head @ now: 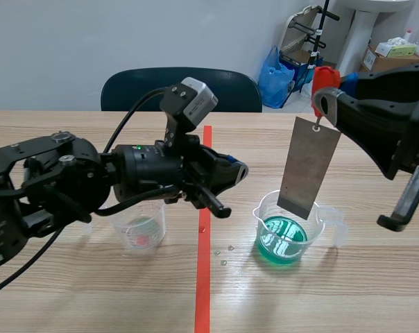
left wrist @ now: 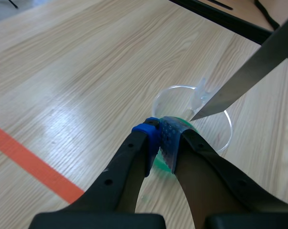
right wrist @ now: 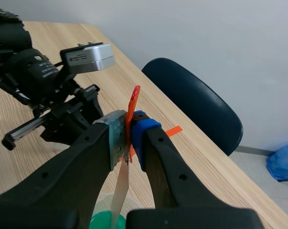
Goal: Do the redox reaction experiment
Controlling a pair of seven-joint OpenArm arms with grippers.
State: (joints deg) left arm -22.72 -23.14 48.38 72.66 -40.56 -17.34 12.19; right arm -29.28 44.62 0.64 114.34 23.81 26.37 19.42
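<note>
Right tool point(right wrist: 129, 137) pinches the red tag point(right wrist: 134, 98) carrying the metal strip point(head: 309, 166).

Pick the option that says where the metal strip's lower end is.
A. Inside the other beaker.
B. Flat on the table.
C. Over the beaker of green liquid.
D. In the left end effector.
C: the metal strip hangs from the red tag held in the right end effector, with its lower end at the mouth of the beaker of green liquid.

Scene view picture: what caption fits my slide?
Right arm's fingers hang a metal strip by its red tag over a beaker of green liquid.
</note>
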